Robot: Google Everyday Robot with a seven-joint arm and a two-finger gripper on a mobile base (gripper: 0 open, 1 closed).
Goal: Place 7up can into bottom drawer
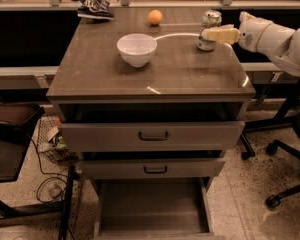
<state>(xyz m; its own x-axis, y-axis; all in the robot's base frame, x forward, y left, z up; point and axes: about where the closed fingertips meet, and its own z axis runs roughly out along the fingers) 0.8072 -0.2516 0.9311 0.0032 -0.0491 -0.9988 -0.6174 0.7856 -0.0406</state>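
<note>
The 7up can (pixel 208 25) stands upright near the back right of the cabinet top (pixel 140 81). My gripper (pixel 210 35) reaches in from the right at the can's mid-height and overlaps its side, a little above the top. The bottom drawer (pixel 152 209) is pulled out at floor level, showing a flat grey floor with nothing in it. It lies well below and in front of the can.
A white bowl (pixel 137 48) sits mid-top, an orange (pixel 155 17) and a chip bag (pixel 93 5) at the back. The two upper drawers (pixel 152 135) are slightly out. Office chair bases (pixel 285 134) stand at the right, a dark seat (pixel 10 129) and a wire basket (pixel 51 139) at the left.
</note>
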